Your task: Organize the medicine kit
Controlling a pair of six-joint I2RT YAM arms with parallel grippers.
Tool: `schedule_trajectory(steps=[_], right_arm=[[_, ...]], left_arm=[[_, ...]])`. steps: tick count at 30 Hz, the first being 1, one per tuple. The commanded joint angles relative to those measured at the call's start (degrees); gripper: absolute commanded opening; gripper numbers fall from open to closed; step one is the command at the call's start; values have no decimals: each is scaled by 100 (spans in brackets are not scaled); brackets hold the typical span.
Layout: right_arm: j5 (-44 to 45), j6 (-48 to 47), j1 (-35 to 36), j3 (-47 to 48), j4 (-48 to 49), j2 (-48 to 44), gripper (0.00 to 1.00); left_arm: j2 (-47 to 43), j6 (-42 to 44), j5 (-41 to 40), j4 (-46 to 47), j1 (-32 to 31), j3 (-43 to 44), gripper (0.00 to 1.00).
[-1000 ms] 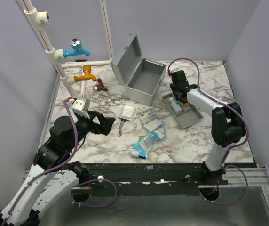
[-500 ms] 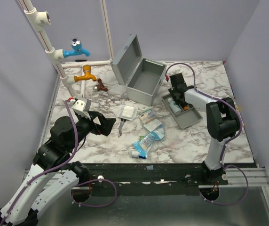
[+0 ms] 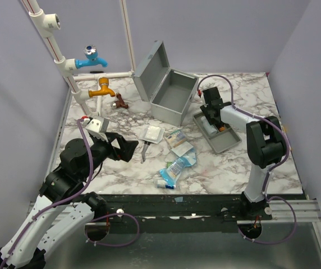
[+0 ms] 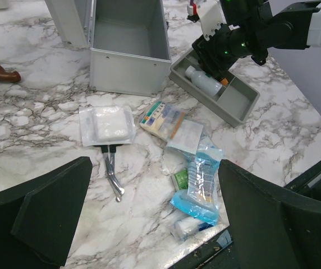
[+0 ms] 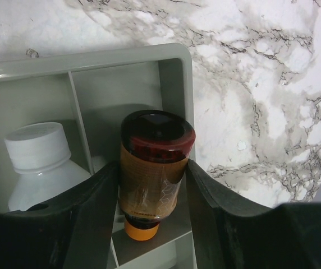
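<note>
Right gripper (image 5: 152,193) of mine clamps an amber bottle (image 5: 156,140), fingers pressed to both its sides. The bottle's orange cap points down into the end compartment of the grey tray (image 5: 186,73), and its dark base faces my wrist camera. One white-capped bottle (image 5: 37,151) lies in the neighbouring compartment, making two bottles in the tray. The tray, out of the medicine kit (image 3: 174,95), rests on the marble table (image 3: 233,168) just right of the box. Its long axis runs diagonally from far left to near right in the top view. The kit's box stands toward the back middle of the table, mouth up, its hinged lid (image 3: 149,67) raised and leaning away to the left; which way its long axis runs I cannot tell. My left gripper (image 4: 157,218) hangs spread wide above the near left of the table. Before it lie one gauze pack (image 4: 106,124), one pair of scissors (image 4: 113,174) at the pack's near edge, and overlapping packets (image 4: 202,179) I cannot count. Against a second ago, my right arm has dropped from above the tray's far end into it; the left arm, box and loose goods lie as they did.
</note>
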Motion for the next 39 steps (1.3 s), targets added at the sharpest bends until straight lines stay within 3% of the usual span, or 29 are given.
schedule_trajectory(steps=[1,15,21,29,35,39], right_arm=[[117,-14,-29,207,-2,-252,52],[-110,337,-28,551,-371,-776,55],[-1416,875,-28,328,-295,-1363,59],[-3700,1677,-22,-366,158,-2123,58],[-4030,2660,36,-732,109,-2378,57],[-3651,3264,315,-1326,485,-2790,58]], left_arm=[[22,54,-122,-56,-28,-13,99],[42,67,-175,-73,-24,-4,99],[76,78,-227,-87,-18,-4,98],[89,98,-385,-118,-16,-4,99],[132,115,-505,-152,-7,5,99],[146,115,-593,-153,-3,0,98]])
